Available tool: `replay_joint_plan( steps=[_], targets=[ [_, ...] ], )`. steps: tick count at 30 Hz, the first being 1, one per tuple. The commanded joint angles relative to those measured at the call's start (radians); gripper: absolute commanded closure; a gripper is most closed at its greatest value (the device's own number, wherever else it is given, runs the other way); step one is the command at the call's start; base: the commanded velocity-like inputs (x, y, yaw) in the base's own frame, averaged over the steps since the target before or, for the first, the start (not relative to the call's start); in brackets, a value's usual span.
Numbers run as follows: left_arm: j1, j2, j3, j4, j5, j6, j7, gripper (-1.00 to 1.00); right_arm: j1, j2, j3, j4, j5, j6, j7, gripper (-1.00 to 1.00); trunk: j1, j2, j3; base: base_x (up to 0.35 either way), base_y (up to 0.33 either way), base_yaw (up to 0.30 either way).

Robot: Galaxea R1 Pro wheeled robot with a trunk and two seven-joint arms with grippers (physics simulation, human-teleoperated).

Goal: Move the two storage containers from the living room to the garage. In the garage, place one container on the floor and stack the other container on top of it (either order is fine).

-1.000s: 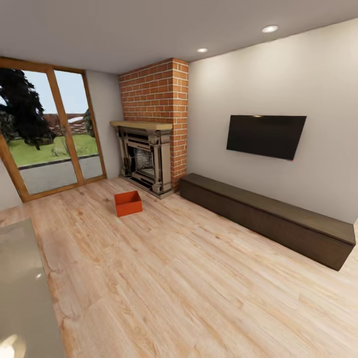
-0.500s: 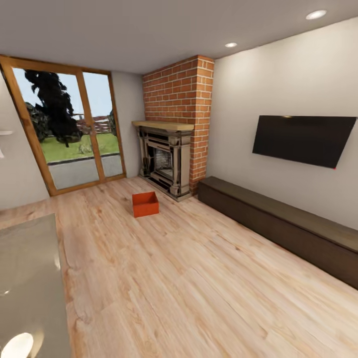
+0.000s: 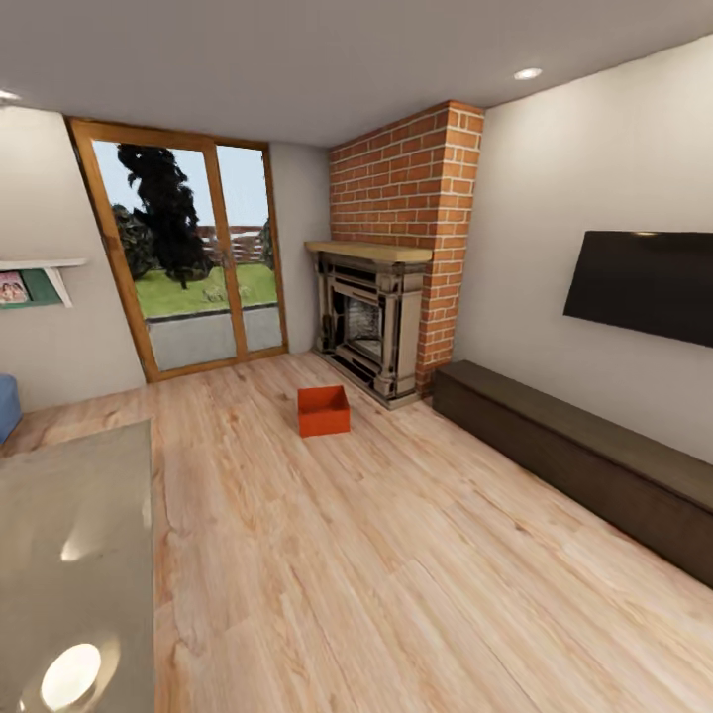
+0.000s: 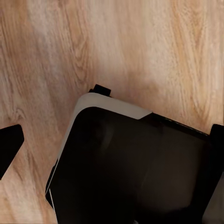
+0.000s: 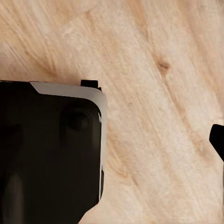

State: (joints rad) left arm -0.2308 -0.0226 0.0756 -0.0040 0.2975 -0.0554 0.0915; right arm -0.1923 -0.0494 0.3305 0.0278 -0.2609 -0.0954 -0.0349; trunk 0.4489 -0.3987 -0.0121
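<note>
One orange-red storage container (image 3: 324, 411) sits on the wood-plank floor (image 3: 396, 564) before the brick fireplace (image 3: 381, 322); both grippers are open and empty.

One orange-red rectangular open-topped storage container (image 3: 324, 411) with plain smooth walls sits upright on the light wood-plank floor (image 3: 396, 555) of the living room, its open top facing up. It stands alone in front of the red-brick fireplace (image 3: 381, 322), near its hearth but apart from it, to the right of the wood-framed glass doors (image 3: 193, 259).
</note>
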Motion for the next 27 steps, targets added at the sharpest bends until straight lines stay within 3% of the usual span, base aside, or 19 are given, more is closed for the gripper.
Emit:
replay_joint_plan(
  steps=[1,8,27],
  targets=[
    [-0.001,0.000,0.007,0.001,0.000,-0.004,0.002,-1.00,-0.001,0.000,0.008,0.003,-0.009,-0.006,0.000,-1.00,0.001,-0.001,-0.001,0.324,0.000,0.252],
    [-0.001,0.000,0.007,0.001,0.000,-0.004,0.002,-1.00,-0.001,0.000,0.007,0.003,-0.009,-0.006,0.000,-1.00,0.001,-0.001,-0.001,0.324,0.000,0.198],
    [-0.001,0.001,0.009,0.001,0.000,-0.001,0.002,-1.00,-0.001,0.000,0.010,0.003,-0.008,-0.006,0.008,-1.00,0.001,-0.001,-0.001,0.324,0.000,0.008]
  ],
)
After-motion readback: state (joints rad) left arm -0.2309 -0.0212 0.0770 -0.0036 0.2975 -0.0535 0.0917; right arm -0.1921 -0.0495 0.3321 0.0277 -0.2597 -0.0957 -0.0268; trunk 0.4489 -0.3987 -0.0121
